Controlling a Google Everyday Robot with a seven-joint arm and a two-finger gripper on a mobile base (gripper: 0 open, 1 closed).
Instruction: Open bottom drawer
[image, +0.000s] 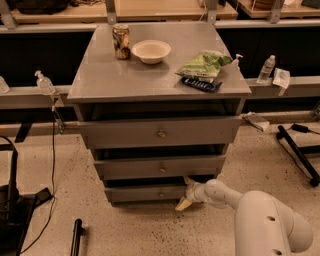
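Note:
The bottom drawer (142, 193) is the lowest, smallest grey front of the cabinet (100, 75), with a small round knob (161, 194) at its centre. It stands a little out from the cabinet body. My gripper (184, 192) is at the drawer front's right end, on a white arm (260, 220) that comes in from the lower right. Its cream fingers (181, 203) are spread, one above and one below the front's edge. I cannot tell whether they touch it.
The middle drawer (160, 167) and the top drawer (160, 132) also stand slightly out. On the cabinet top are a can (120, 41), a bowl (151, 51) and a green bag (202, 64). Black stand legs (300, 155) lie on the floor at right, black gear (12, 205) at left.

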